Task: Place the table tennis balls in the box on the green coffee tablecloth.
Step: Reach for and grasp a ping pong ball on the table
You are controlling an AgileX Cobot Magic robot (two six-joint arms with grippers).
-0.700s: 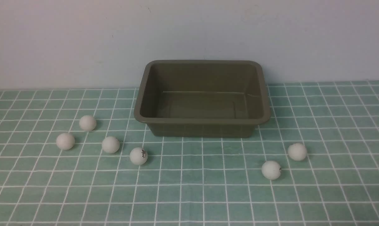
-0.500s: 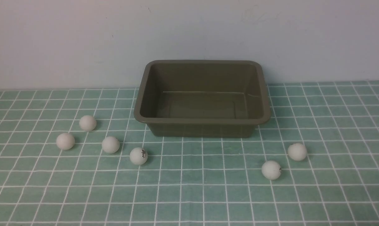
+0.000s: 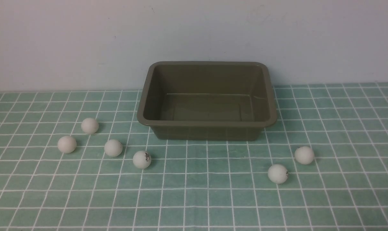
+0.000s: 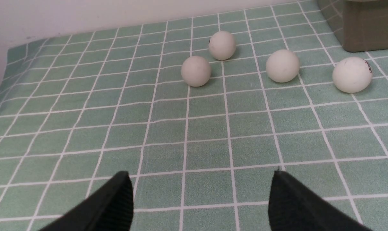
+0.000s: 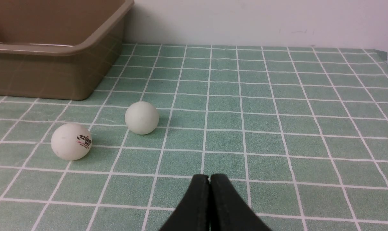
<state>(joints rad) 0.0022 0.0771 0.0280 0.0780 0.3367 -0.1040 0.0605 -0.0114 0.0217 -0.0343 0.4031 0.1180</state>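
The olive-brown box [image 3: 206, 123] stands empty at the back middle of the green checked tablecloth [image 3: 194, 199]. Several white balls lie to its left [image 3: 90, 125] [image 3: 66, 144] [image 3: 113, 148] [image 3: 142, 159], and two lie to its right [image 3: 304, 155] [image 3: 277, 174]. No gripper shows in the front view. In the left wrist view my left gripper [image 4: 200, 179] is open and empty, well short of the left balls [image 4: 196, 71] [image 4: 352, 74]. In the right wrist view my right gripper [image 5: 209, 177] is shut and empty, short of the two right balls [image 5: 142, 117] [image 5: 71, 141].
A plain pale wall [image 3: 194, 38] runs right behind the box. The cloth's left edge [image 4: 11, 54] shows in the left wrist view, and its right edge [image 5: 386, 56] in the right wrist view. The box's corner [image 5: 94, 48] is beyond the right balls.
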